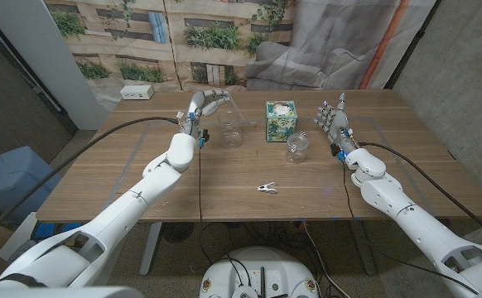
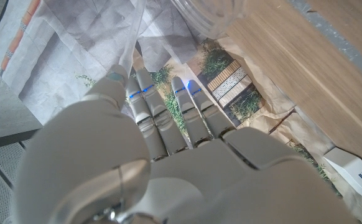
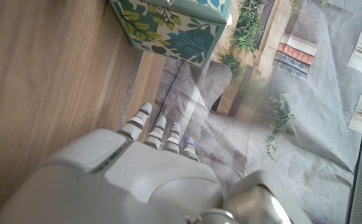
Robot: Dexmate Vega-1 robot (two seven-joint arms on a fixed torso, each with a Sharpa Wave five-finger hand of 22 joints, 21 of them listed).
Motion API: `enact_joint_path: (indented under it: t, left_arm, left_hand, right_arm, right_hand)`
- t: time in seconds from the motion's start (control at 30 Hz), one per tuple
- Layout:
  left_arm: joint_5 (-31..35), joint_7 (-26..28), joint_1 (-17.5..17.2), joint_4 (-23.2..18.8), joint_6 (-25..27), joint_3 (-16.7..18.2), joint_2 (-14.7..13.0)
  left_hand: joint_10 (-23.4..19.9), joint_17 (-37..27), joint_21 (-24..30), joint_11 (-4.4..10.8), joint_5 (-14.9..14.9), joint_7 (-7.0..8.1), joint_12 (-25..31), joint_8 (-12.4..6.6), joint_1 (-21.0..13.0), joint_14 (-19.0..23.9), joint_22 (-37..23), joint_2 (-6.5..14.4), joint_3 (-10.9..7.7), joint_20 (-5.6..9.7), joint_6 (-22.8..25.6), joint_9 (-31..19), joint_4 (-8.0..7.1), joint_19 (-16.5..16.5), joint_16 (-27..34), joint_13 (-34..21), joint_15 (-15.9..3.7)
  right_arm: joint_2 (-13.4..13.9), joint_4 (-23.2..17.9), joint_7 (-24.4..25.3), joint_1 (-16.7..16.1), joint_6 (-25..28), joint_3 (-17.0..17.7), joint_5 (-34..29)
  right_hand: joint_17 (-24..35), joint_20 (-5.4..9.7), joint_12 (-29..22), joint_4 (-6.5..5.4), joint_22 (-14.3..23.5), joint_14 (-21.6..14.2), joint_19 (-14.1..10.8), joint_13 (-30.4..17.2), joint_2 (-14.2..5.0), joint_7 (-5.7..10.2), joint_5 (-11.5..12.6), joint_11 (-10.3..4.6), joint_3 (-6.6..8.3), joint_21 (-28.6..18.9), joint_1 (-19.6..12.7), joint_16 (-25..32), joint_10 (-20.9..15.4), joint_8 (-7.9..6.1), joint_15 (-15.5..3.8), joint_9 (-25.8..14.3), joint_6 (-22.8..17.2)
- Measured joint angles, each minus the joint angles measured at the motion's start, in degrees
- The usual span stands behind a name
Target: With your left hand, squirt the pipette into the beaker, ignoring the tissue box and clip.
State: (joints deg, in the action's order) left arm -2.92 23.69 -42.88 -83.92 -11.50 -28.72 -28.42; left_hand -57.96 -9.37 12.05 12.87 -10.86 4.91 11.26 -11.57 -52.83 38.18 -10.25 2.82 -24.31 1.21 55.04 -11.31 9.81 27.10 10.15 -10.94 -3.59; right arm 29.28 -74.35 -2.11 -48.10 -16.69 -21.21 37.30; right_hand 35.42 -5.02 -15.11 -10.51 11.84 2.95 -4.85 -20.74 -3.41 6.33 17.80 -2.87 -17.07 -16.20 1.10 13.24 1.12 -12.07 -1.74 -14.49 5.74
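Left hand [image 1: 206, 106] is up above the table [image 1: 125, 178], at about 11 o'clock from the middle. Its fingers [image 2: 145, 106] curl around a thin see-through pipette [image 1: 234, 106]. In the left wrist view the pipette [image 2: 131, 37] runs up past the fingers. Its tip hangs just to the right of a glass beaker [image 1: 231, 132], which stands just beside the hand. The beaker's rim [image 2: 215, 15] shows close above the fingers in the left wrist view.

Right hand [image 1: 334, 120] is at about 2 o'clock. It stands up on its edge with the fingers [image 1: 330, 109] spread apart, and it holds nothing. Its fingers [image 3: 159, 130] point past the tissue box in the right wrist view.

Going from near to far: one small clip [image 1: 267, 188] lies at 6 o'clock, closest to the robot and well apart from both hands. Next comes one clear jar [image 1: 297, 147], near the right hand. Then one beaker. Behind the jar stands one green tissue box [image 1: 280, 122] with leaves on it [image 3: 171, 25]. Farthest away, at the back edge near 10 o'clock, lies one white power strip [image 1: 137, 92], also seen in the left wrist view [image 2: 355, 174].
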Motion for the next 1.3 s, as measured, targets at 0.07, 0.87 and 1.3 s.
enact_joint_path:
  t: [0.07,0.87,1.3]
  left_arm:
    - [0.0,-0.1,0.1,-0.2,-0.1,0.0,0.0]
    - [0.4,-1.2,0.2,-5.5,0.9,1.1,-1.0]
    - [1.2,-2.0,-0.4,-9.8,3.3,2.5,-3.5]
  left_hand:
    - [0.1,0.0,0.0,-0.07,0.0,0.00,0.0,0.00,0.0,0.0,0.0,0.0,0.00,0.00,0.0,0.0,0.00,0.0,0.0,0.0,0.00]
    - [0.1,0.0,0.0,-0.09,0.0,0.01,0.0,0.00,0.0,0.0,0.0,0.0,0.00,0.00,0.0,0.1,0.00,0.0,0.0,0.0,0.00]
    - [0.1,0.0,0.0,-0.10,0.0,0.01,0.0,0.00,0.0,0.0,0.0,0.0,-0.15,0.00,0.0,0.0,0.15,0.0,0.0,0.0,0.00]
  right_arm:
    - [0.0,0.0,0.0,0.0,0.0,0.0,0.0]
    - [0.0,0.0,0.1,0.0,0.0,0.0,0.0]
    - [0.0,0.0,0.0,0.0,0.0,0.0,0.0]
  right_hand:
    - [0.0,0.00,0.0,0.00,0.0,0.0,0.0,0.0,0.00,0.00,0.0,0.00,0.00,0.0,0.0,0.0,0.0,0.00,0.00,0.0,0.0]
    - [0.0,0.00,0.0,0.00,0.0,0.0,0.0,0.0,0.00,0.00,0.0,0.00,0.00,0.0,0.0,0.0,0.0,0.00,0.00,0.0,0.0]
    - [0.0,0.00,0.0,0.00,0.0,0.0,0.0,0.0,0.00,0.00,0.0,0.00,0.00,0.0,0.0,0.0,0.0,0.00,0.00,0.0,0.0]
